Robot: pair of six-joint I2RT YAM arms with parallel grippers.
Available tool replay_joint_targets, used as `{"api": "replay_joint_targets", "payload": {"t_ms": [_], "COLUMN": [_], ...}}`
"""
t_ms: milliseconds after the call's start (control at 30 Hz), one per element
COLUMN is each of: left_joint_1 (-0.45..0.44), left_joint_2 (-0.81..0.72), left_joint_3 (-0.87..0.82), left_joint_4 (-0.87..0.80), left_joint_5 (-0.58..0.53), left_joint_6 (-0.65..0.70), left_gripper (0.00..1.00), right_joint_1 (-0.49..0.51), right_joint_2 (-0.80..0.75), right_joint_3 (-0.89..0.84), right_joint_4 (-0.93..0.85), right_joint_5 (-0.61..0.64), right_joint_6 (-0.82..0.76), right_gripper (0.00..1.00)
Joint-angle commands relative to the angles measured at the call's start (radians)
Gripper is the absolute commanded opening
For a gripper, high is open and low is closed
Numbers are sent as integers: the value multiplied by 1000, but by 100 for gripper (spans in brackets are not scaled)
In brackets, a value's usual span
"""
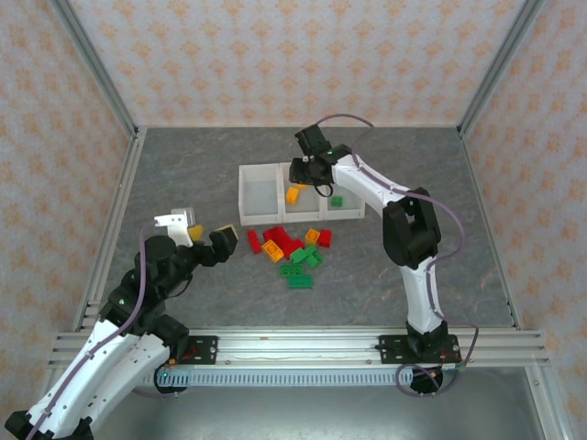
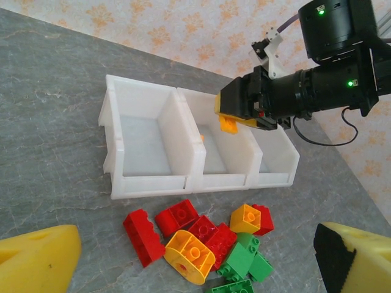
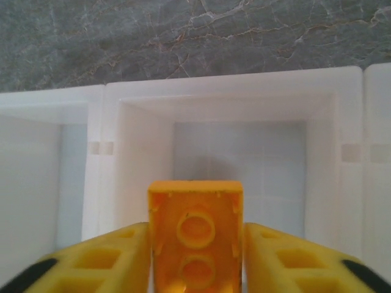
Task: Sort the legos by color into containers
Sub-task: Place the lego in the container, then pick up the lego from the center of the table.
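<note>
My right gripper [image 1: 295, 190] hangs over the middle bin of the containers [image 1: 260, 169], shut on an orange-yellow lego [image 3: 195, 232] that shows its hollow underside. The same lego [image 2: 228, 124] shows just above the bin's rim [image 2: 183, 97]. A green lego [image 1: 337, 201] lies in the right bin. The other legos [image 1: 289, 249], red, orange-yellow and green, lie heaped on the table in front of the bins. My left gripper [image 1: 204, 229] stands open to the left of the heap, its yellow fingers [image 2: 36, 259] wide apart with nothing between them, looking over the pile [image 2: 208, 241].
The grey stone-patterned table [image 1: 183, 174] is fenced by metal rails and patterned walls. The right arm's elbow [image 1: 410, 229] stands right of the bins. The left bin [image 2: 143, 143] holds nothing.
</note>
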Motion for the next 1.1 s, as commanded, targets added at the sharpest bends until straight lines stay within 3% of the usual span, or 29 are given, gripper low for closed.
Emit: {"api": "replay_joint_targets", "payload": {"t_ms": [0, 167, 300, 667, 833, 1067], "left_joint_1": [-8, -7, -8, -8, -7, -8], "left_joint_2": [-11, -6, -5, 0, -4, -18], "left_joint_3": [-6, -6, -8, -8, -2, -5], "left_joint_4": [34, 35, 36, 40, 30, 29], "left_joint_5": [21, 28, 28, 38, 23, 0], "left_joint_6": [24, 23, 23, 25, 25, 23], "left_gripper": [99, 99, 99, 99, 99, 99], "right_joint_1": [8, 45, 77, 106, 106, 109], "right_joint_2": [19, -28, -102, -410, -438, -400], "right_joint_3": [53, 60, 27, -399, -511, -530], "right_joint_4": [-71, -113, -146, -85, -75, -42], "right_joint_5": [23, 59, 110, 95, 100, 63], "right_joint_6": [-18, -22, -11, -101, -177, -299], "right_gripper": [51, 75, 82, 84, 83, 81]}}
